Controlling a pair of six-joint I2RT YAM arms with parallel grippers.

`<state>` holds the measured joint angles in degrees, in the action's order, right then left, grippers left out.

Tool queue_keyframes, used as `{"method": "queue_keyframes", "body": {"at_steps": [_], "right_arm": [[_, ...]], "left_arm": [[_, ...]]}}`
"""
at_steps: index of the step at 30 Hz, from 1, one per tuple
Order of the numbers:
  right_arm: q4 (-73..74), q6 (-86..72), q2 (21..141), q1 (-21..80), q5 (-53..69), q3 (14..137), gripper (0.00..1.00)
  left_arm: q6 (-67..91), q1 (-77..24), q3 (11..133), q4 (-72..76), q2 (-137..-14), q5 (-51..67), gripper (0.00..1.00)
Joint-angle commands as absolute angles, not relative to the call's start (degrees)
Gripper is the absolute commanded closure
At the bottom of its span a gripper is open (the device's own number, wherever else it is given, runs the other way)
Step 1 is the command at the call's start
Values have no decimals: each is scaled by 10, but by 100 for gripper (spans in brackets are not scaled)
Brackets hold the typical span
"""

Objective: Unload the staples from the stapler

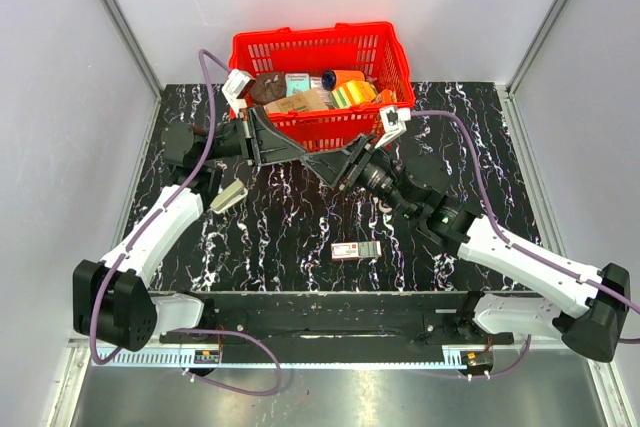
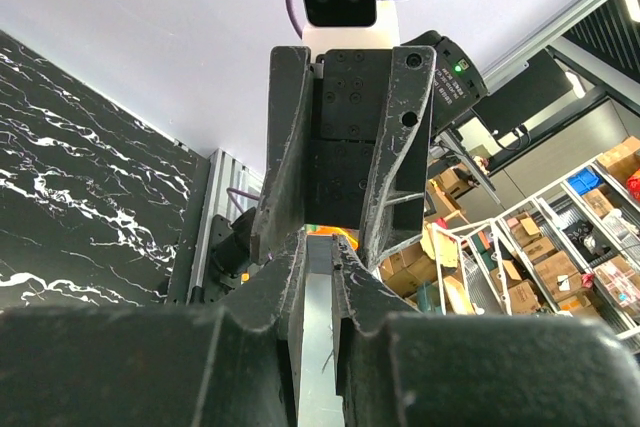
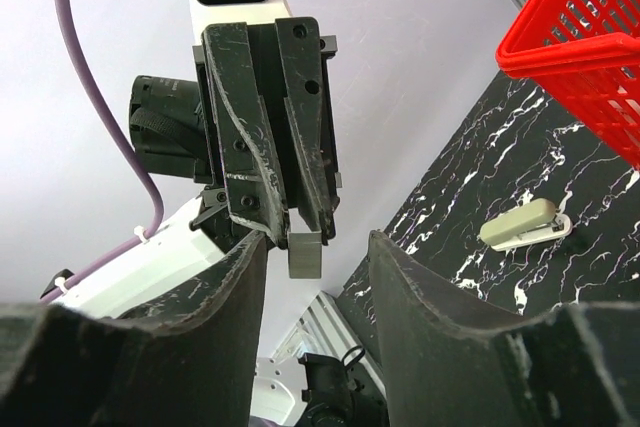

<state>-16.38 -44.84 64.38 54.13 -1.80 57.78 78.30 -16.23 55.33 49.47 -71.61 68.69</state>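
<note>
The pale grey-beige stapler lies on the black marbled table, left of centre, apart from both grippers; it also shows in the right wrist view. My left gripper is raised above the table in front of the basket, shut on a short silvery staple strip. The strip's end sticks out past the left fingers. My right gripper faces the left one tip to tip. It is open, and its fingers stand on either side of the strip's end without touching it.
A red basket full of mixed items stands at the back centre, just behind the grippers. A small flat red-and-white box lies near the table's front edge. Grey walls close in the left, right and back.
</note>
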Motion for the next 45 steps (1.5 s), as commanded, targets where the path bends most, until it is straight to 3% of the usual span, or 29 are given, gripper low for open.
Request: {"method": "queue_keyframes", "body": {"at_steps": [1,6,11,18,23,34,45], "right_arm": [[-190,-447,651,537,-3,610,52],[-190,-447,652,536,-2,608,64],[-192,-446,647,537,13,602,65],[-199,-451,642,537,27,589,57],[-195,-454,639,537,22,583,63],[-203,-460,633,537,29,566,60],[-192,-451,620,537,4,565,69]], "left_arm": [[756,-162,558,488,-701,695,88],[745,-163,562,476,-702,695,87],[738,-162,567,465,-707,695,87],[737,-163,574,462,-708,694,87],[726,-163,577,450,-706,693,87],[722,-162,584,441,-708,692,87],[708,-167,581,436,-699,695,86]]}}
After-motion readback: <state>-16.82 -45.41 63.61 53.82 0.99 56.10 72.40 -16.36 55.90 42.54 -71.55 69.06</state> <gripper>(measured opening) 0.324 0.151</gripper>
